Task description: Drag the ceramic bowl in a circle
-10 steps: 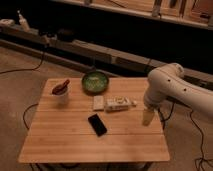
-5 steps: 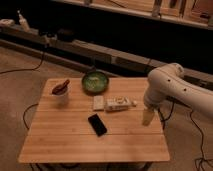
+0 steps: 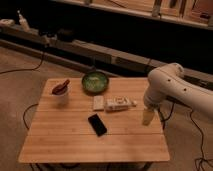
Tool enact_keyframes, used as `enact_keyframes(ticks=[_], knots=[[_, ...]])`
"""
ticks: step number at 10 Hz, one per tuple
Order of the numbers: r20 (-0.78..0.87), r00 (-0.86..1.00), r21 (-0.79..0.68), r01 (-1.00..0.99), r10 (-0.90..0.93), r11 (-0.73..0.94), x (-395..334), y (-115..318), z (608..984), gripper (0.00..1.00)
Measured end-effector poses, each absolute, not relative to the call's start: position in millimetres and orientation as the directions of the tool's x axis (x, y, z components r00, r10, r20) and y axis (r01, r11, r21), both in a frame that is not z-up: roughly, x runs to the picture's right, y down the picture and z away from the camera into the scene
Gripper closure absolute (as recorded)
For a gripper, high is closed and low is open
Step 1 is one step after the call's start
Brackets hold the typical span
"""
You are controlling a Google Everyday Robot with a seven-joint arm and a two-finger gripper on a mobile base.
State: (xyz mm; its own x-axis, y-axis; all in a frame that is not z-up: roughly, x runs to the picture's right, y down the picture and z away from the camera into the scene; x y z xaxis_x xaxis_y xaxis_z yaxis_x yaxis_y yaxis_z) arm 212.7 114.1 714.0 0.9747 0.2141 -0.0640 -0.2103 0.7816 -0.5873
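Observation:
The ceramic bowl [image 3: 95, 82] is round, shallow and glossy green with a darker rim. It sits at the far edge of the wooden table [image 3: 75, 137], near the middle. My gripper [image 3: 147, 118] hangs from the white arm over the table's right edge, well to the right of the bowl and nearer the front. It touches nothing that I can make out.
A small white cup [image 3: 61, 93] with a reddish-brown object stands at the far left. A black phone [image 3: 97, 124] lies mid-table. A small white block [image 3: 98, 103] and a flat package [image 3: 119, 104] lie between bowl and phone. Cables run across the floor around the table.

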Motion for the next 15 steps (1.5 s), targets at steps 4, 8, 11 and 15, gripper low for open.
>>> enact_keyframes(ticks=[4, 8, 11, 15], knots=[[0.161, 0.983, -0.524, 0.157, -0.084, 0.837, 195.8, 92.5, 722.0, 0.20], [0.262, 0.926, -0.396, 0.360, -0.272, 0.845, 188.7, 63.0, 729.6, 0.20], [0.264, 0.923, -0.390, 0.367, -0.279, 0.844, 189.3, 61.2, 730.4, 0.20], [0.332, 0.885, -0.318, 0.431, -0.326, 0.844, 200.3, 33.7, 756.1, 0.20]])
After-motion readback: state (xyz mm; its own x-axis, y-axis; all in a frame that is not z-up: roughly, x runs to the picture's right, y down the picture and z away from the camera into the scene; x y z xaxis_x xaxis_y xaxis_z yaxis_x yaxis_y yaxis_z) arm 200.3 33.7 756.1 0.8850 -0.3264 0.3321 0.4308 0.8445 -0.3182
